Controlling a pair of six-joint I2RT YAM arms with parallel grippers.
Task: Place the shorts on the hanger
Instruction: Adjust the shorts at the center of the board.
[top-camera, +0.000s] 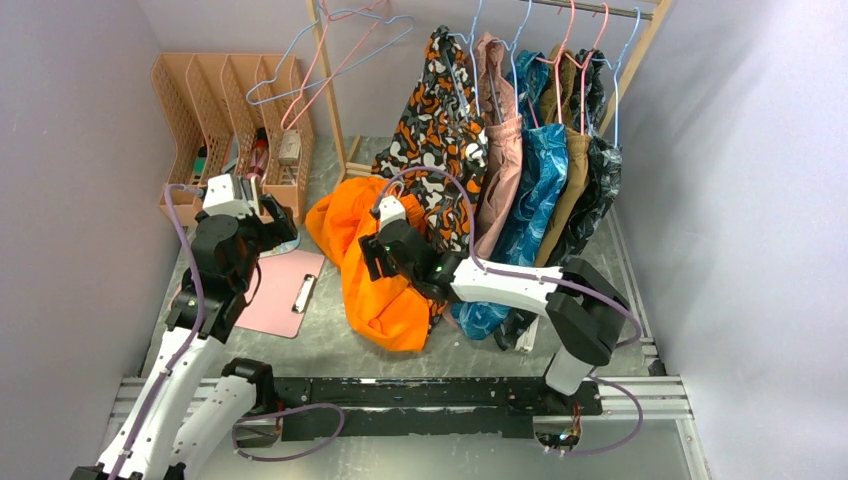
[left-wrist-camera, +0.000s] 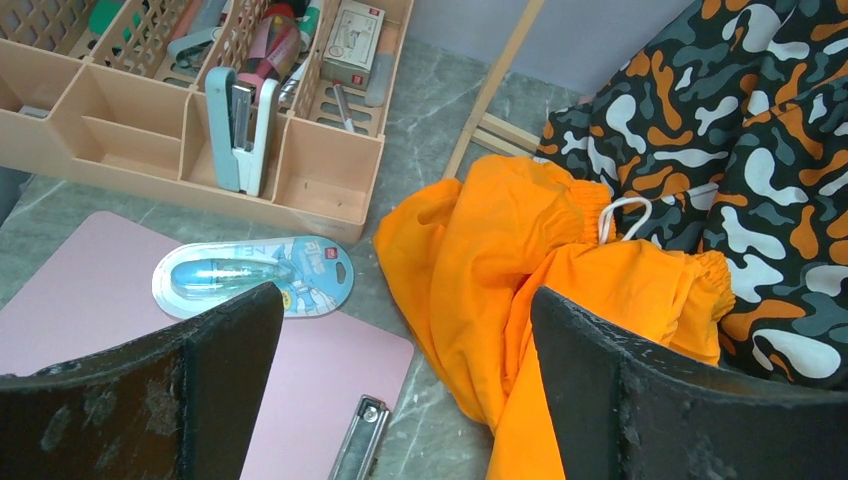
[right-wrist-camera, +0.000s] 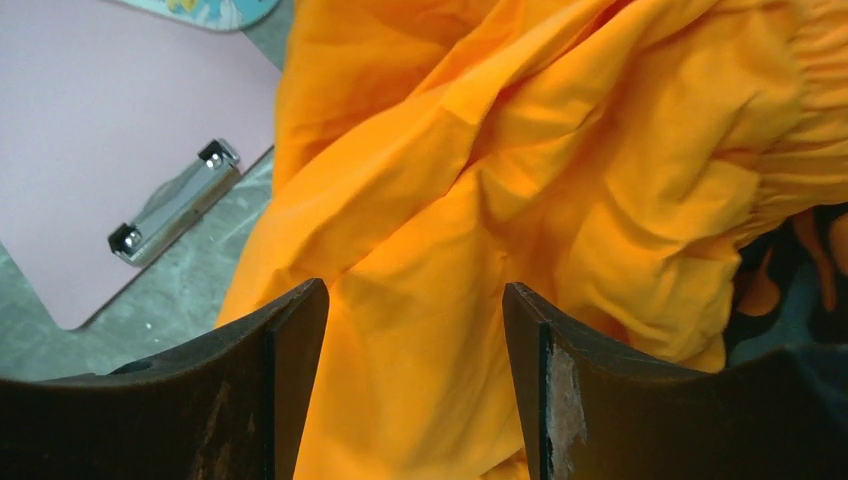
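One illegibly lettered pack (left-wrist-camera: 252, 278) near orange shorts (left-wrist-camera: 470, 260)

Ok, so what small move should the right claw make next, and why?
Probably lower the right claw slightly and close it on the shorts. Its jaws stand open with bunched orange fabric directly beneath them and nothing gripped, and the shorts lie heaped on the table, so they likely need a firm hold before lifting.
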